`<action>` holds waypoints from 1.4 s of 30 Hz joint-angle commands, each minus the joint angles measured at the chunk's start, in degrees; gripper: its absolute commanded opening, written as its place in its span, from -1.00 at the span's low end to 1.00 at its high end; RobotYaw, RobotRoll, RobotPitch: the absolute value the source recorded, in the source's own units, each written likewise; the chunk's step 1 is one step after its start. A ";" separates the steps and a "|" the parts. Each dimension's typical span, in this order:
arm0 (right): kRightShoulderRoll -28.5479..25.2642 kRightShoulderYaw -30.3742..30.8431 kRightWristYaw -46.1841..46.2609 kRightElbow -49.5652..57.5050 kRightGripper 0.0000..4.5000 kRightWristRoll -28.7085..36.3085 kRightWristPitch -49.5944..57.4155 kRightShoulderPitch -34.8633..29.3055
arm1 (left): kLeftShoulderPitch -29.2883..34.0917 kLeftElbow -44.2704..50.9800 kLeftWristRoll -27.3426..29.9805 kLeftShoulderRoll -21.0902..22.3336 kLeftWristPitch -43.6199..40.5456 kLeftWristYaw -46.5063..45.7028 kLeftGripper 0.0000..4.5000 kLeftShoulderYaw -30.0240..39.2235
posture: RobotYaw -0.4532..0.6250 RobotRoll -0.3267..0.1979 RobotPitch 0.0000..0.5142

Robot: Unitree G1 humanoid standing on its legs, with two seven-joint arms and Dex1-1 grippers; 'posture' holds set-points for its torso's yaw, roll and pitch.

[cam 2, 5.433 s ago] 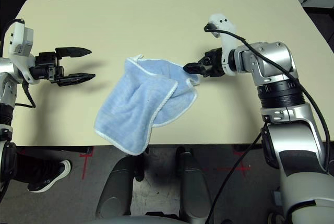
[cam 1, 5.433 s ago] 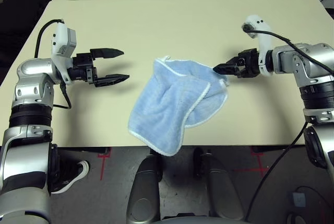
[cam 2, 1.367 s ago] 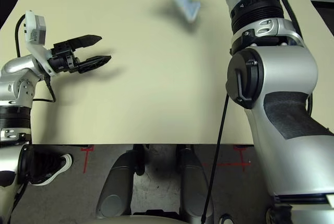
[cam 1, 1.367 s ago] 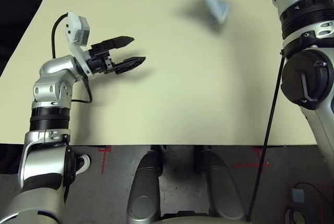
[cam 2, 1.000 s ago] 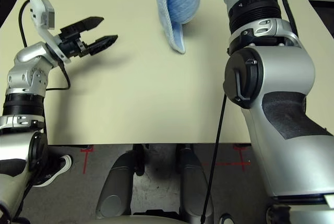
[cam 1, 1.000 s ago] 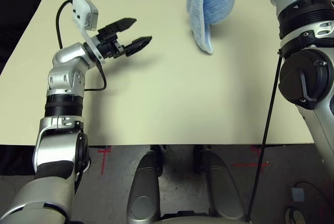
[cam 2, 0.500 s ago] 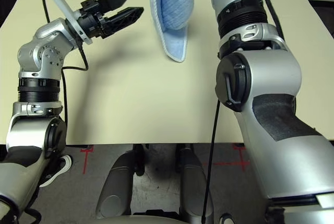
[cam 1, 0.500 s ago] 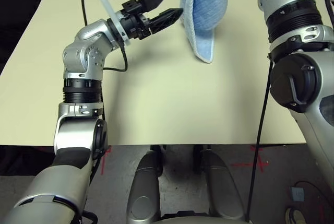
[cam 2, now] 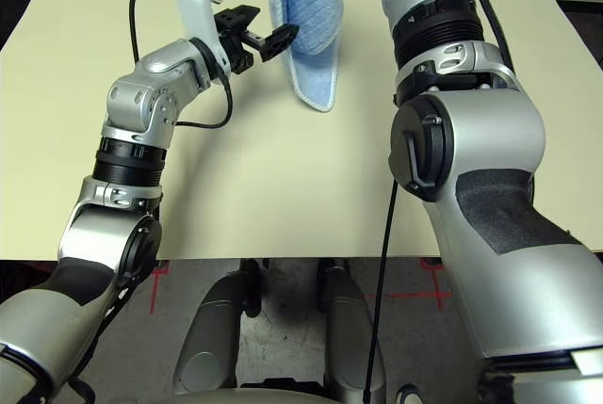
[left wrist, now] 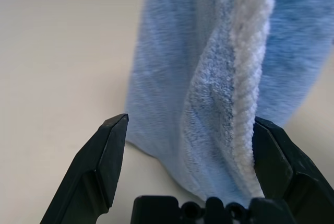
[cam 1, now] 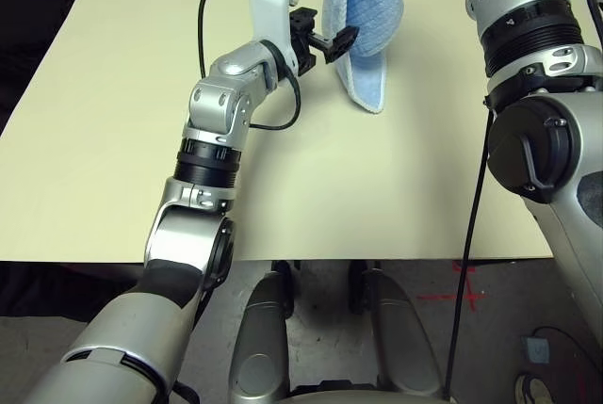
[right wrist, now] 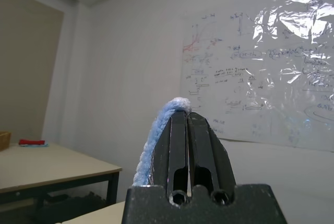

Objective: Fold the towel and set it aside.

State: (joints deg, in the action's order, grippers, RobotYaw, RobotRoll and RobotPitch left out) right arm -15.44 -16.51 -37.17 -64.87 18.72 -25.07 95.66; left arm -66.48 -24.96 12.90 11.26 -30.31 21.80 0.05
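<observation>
Presently the towel (cam 1: 366, 18) hangs in the air above the far part of the bench (cam 1: 113, 140), draped downward in a loose vertical fold. Its upper part runs out past the top edge of the head views. Its lowest corner, edged in white stitching, hangs just above the bench surface; whether it touches cannot be told.

Right claw (right wrist: 187, 125): closed. In the right wrist view both black fingers stand pressed together, with a strip of blue towel edge pinched at the tips and trailing down the side of one finger. The claw points upward toward a pale wall bearing a whiteboard (right wrist: 271, 72) covered with writing. A second table (right wrist: 47, 169) stands in the background of that view, with a small red item (right wrist: 30, 142) lying on it. In the head views the right arm (cam 1: 528, 37) rises along the right side of the frame.

Left claw (left wrist: 195, 145): open wide. It is raised off the bench and points toward the hanging towel from the robot's left. In the left wrist view the towel's lower portion lies between the two spread fingers (left wrist: 99, 166). The white corded edge runs down close beside one finger, apparently touching it near its inner face. The other finger stands apart from the cloth, with bare bench showing in the gap. In the head views the left claw's tips sit at the towel's left edge, at about mid-height of its visible length.
</observation>
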 commanded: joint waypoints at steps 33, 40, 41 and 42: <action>-5.97 0.05 1.91 -1.30 -0.99 -4.29 -0.90 2.24 | 6.92 -6.06 1.01 14.31 -11.83 18.65 1.00 2.18 | -0.19 0.25 0.19; -6.50 0.15 1.75 -1.48 -0.99 -4.73 -1.20 2.16 | 5.21 -10.57 1.99 12.65 -13.35 15.80 1.00 4.25 | -0.20 0.25 0.14; -6.50 0.17 1.75 -1.51 -0.99 -4.75 -1.24 2.17 | 4.94 -11.07 2.17 12.37 -13.98 15.65 1.00 4.46 | -0.20 0.25 0.14; -6.49 0.18 1.75 -1.52 -0.99 -4.76 -1.25 2.19 | 4.76 -11.40 2.28 12.17 -14.39 15.62 1.00 4.60 | -0.20 0.25 0.14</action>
State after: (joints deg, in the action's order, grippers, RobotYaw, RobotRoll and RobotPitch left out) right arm -20.99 -16.32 -35.02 -66.76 14.28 -25.10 95.96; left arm -61.05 -35.02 14.49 23.92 -43.14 37.78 4.43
